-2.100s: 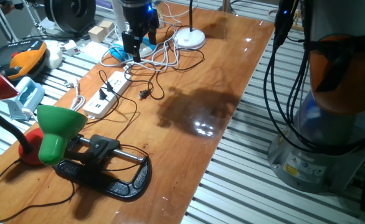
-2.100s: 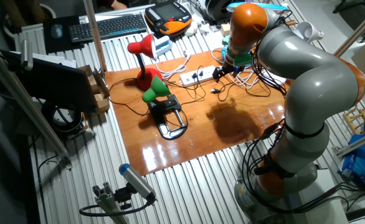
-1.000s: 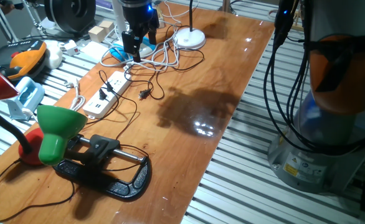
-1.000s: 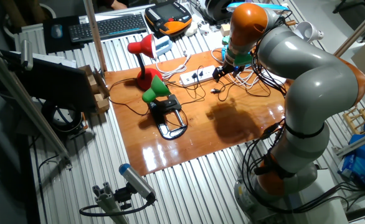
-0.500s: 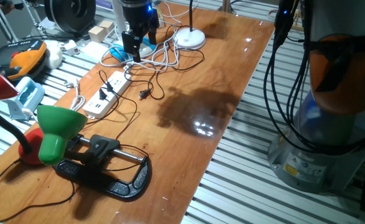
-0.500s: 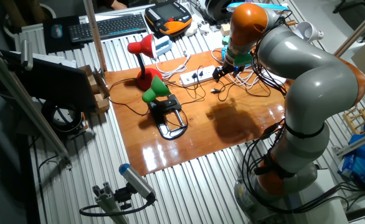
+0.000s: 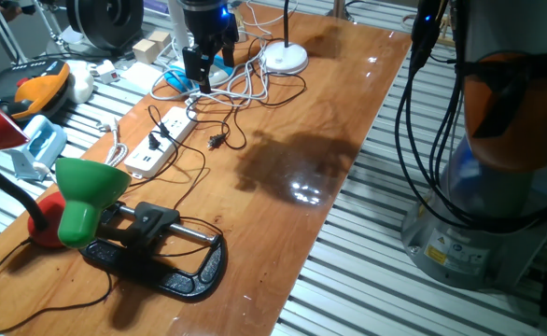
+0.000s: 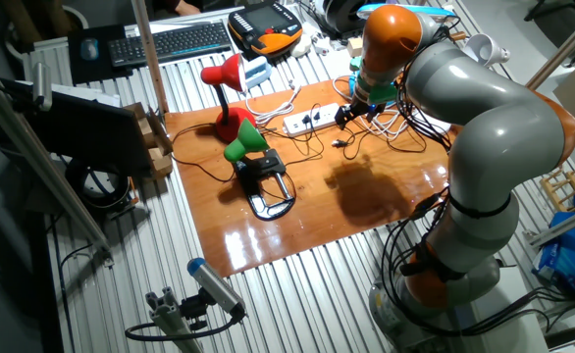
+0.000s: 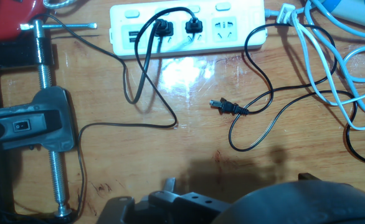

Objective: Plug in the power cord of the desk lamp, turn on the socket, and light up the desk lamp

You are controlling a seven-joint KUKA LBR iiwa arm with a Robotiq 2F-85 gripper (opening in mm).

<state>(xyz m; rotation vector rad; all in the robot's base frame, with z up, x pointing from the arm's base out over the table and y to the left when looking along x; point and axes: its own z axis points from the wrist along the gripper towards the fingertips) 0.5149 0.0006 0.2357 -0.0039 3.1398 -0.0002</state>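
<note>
Wooden tabletop (image 7: 348, 112), glossy, with slatted metal bench around it. Socket (image 7: 161, 140) lies near the table's far-side edge; hand view shows two black plugs (image 9: 177, 27) seated in it and one outlet bare. Loose black two-pin plug (image 7: 215, 142) rests on the wood just beside the socket, unplugged. Power cord (image 7: 245, 89) coils in white loops beyond the socket's end. Desk lamp (image 7: 285, 58) stands past those loops. Gripper (image 7: 199, 82) hangs over the coils, near the socket's end; its fingers are parted. Green lamp (image 7: 85, 194) with black clamp (image 7: 161, 252) sits at the socket's opposite end.
</note>
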